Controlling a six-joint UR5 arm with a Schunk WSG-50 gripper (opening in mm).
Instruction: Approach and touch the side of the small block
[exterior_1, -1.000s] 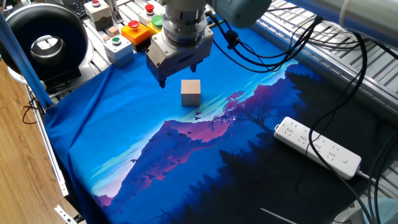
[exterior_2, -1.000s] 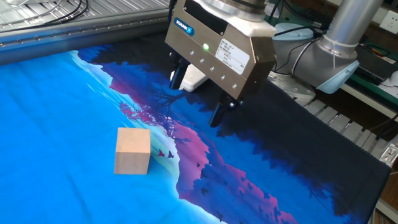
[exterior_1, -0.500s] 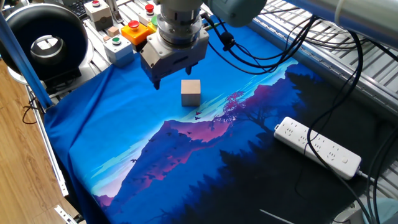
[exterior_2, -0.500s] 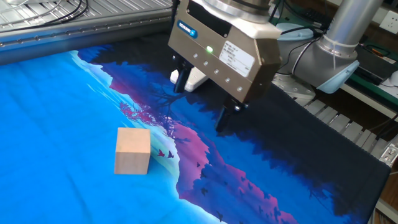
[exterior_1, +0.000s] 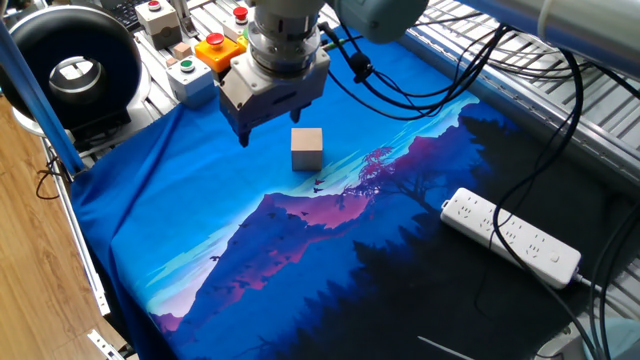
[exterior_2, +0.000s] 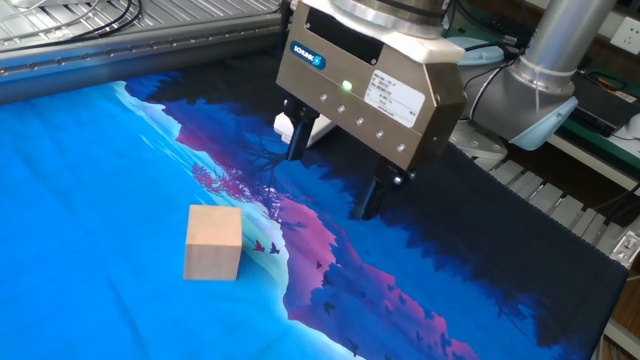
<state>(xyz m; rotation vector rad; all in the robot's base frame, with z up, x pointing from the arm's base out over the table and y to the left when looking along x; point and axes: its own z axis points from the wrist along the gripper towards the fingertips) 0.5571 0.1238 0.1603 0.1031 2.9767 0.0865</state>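
Small block (exterior_1: 307, 149) — seated upright on the blue printed cloth (exterior_1: 200, 230) spread over the table, left of centre. Pincer (exterior_1: 258, 126) — fingers spread and empty, held well above the table and off to one side of the block, not touching.

A blue and purple mountain-print cloth (exterior_1: 300, 250) covers the surface. On the cloth's dark corner lies a white power strip (exterior_1: 510, 237). Beyond the cloth's far edge stand button boxes (exterior_1: 195, 60) with red and green tops, and beside them a black round device (exterior_1: 70, 65).
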